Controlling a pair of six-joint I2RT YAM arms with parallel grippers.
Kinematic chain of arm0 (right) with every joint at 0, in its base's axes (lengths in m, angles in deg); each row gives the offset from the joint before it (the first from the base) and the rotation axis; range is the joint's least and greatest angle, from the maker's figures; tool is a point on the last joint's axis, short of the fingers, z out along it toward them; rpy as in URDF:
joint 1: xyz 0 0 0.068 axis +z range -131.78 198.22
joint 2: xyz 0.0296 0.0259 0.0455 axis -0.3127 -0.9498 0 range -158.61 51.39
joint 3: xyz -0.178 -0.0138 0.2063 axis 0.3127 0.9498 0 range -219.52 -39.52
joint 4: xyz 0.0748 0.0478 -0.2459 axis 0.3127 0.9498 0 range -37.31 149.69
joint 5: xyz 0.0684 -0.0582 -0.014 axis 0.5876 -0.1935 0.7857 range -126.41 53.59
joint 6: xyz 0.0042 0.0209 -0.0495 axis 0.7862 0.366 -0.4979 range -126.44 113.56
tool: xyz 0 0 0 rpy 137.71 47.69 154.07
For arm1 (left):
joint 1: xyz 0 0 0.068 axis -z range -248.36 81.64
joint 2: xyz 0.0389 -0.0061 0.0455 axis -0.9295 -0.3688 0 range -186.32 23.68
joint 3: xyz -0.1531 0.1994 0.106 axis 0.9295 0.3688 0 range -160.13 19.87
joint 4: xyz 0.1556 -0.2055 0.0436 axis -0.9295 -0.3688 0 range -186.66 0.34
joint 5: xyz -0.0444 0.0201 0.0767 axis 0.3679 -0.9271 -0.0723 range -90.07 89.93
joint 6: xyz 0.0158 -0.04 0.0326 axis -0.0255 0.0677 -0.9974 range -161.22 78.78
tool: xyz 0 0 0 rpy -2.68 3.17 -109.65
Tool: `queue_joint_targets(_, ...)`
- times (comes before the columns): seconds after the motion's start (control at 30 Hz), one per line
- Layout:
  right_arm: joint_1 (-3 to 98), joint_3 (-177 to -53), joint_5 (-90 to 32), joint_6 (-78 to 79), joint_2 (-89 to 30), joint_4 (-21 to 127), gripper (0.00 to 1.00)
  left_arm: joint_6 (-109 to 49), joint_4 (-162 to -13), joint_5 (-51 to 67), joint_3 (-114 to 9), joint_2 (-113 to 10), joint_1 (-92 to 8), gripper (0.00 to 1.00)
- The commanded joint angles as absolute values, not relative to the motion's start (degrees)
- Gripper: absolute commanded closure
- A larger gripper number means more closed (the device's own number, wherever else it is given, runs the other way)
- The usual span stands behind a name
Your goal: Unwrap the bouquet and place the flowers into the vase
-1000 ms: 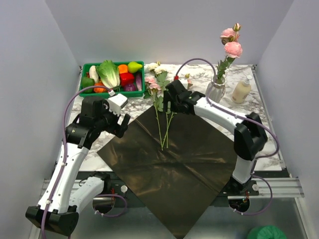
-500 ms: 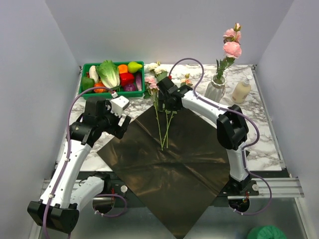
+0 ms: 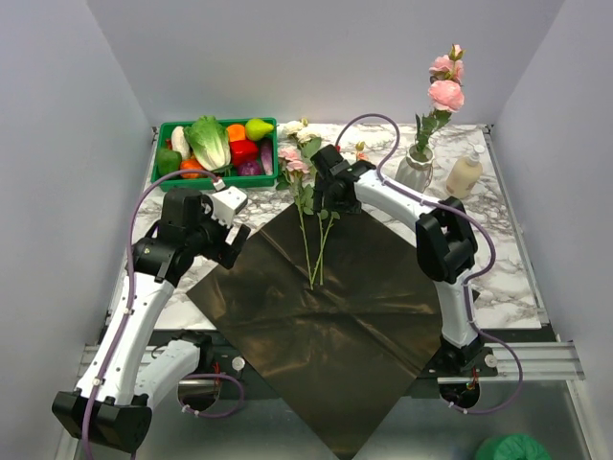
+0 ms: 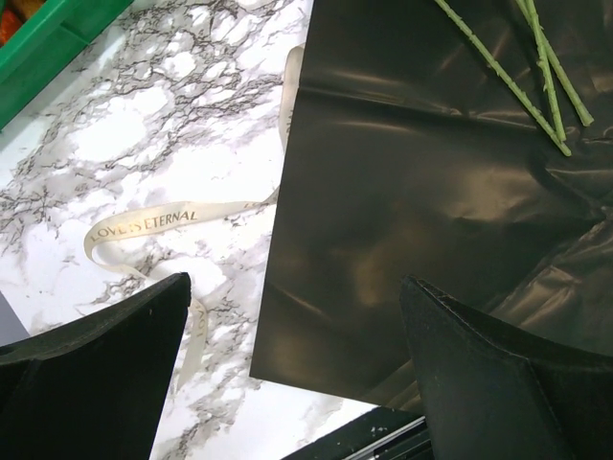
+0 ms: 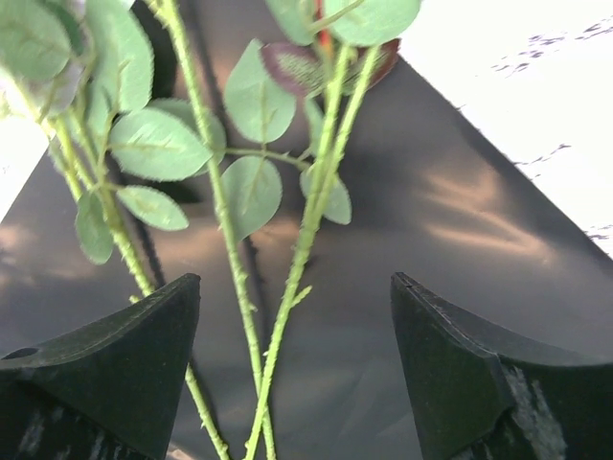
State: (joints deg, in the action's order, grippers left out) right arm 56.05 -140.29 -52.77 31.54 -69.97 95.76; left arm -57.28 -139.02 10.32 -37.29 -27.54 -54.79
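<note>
Nearest, a flat sheet of dark brown-black paper [image 3: 326,316] lies unfolded as a diamond on the white marble-patterned table [image 3: 508,278], its near corner hanging past the table's front edge. The left gripper [image 4: 292,297] hovers above the paper's left corner, its two black fingers spread wide with nothing between them. Just beside that edge of the paper, a cream ribbon [image 4: 144,222] printed with gold lettering curls loose on the marble.

Further in, the long-stemmed artificial flowers [image 3: 308,240] rest on the far half of the sheet, thin green stems pointing toward the arms, pink and cream heads past the paper's far corner. The right gripper [image 5: 297,287] is low over their leafy upper stems, its jaws wide apart on either side of two stems and gripping neither.

At the back left stands a green plastic crate [image 3: 163,129] of toy vegetables. At the back right, the pale ribbed vase [image 3: 414,175] stands upright, already holding a few pink roses, with a small cream bottle [image 3: 464,176] just to its right.
</note>
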Motion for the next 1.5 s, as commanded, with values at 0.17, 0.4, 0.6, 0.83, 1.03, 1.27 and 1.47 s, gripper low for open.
queue_joint_targets(0.17,53.6,-141.6,-52.0,32.9,-72.2,96.3,0.24,-58.1,-139.4,9.4,-37.8,-27.2,-55.2,0.01)
queue_joint_targets(0.4,52.7,-147.2,-52.9,32.8,-76.2,98.5,0.39,-58.4,-140.4,9.4,-38.7,-27.5,-55.2,0.01)
queue_joint_targets(0.6,52.5,-148.8,-53.5,32.8,-78.5,99.4,0.41,-59.1,-141.4,9.2,-39.2,-27.2,-55.2,0.01)
queue_joint_targets(0.83,52.1,-146.7,-52.8,34.0,-80.4,99.5,0.42,-59.1,-142.8,9.7,-39.9,-26.7,-55.2,0.01)
queue_joint_targets(1.03,52.1,-143.0,-52.1,35.0,-78.5,97.4,0.53,-59.2,-143.9,9.8,-40.6,-26.1,-55.2,0.01)
queue_joint_targets(1.27,52.1,-139.9,-53.0,33.7,-72.9,94.7,0.91,-58.6,-144.6,10.0,-40.8,-25.0,-55.2,0.01)
queue_joint_targets(1.47,52.1,-137.3,-54.9,31.5,-65.7,91.4,0.99,-58.7,-144.9,10.1,-41.4,-25.1,-55.2,0.01)
